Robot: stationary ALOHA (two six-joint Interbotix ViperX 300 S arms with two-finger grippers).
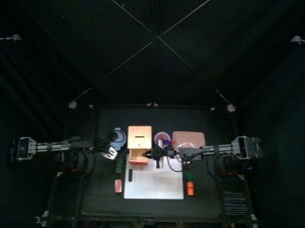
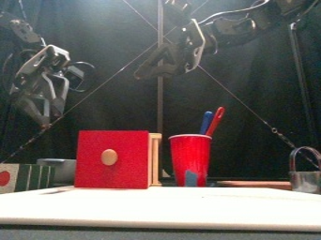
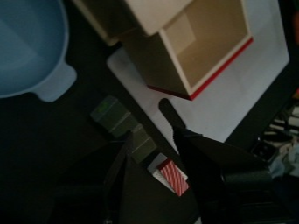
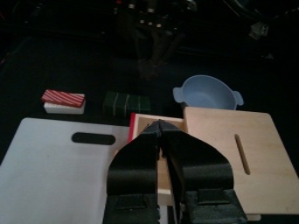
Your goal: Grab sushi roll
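Observation:
A dark green sushi roll [image 4: 122, 102] lies on the black table beside a red-and-white striped sushi piece [image 4: 65, 99], just beyond the white cutting board [image 4: 65, 153]. The left wrist view has the green roll [image 3: 117, 114] below and between my left gripper's [image 3: 138, 131] open jaws, with the striped piece [image 3: 173, 176] close by. That gripper hangs above them without touching. My right gripper [image 4: 156, 129] is shut and holds nothing, hovering over the red-edged wooden box [image 4: 233, 140]. From the front, the roll [image 2: 51, 170] sits low at the far left.
A blue bowl [image 4: 208, 90] stands to the left of the box. In the front view a red box front with a knob [image 2: 113, 159], a red cup of pens [image 2: 191, 159] and a padlock-like object [image 2: 305, 173] can be seen. Two small red items [image 1: 188, 187] lie near the board's sides.

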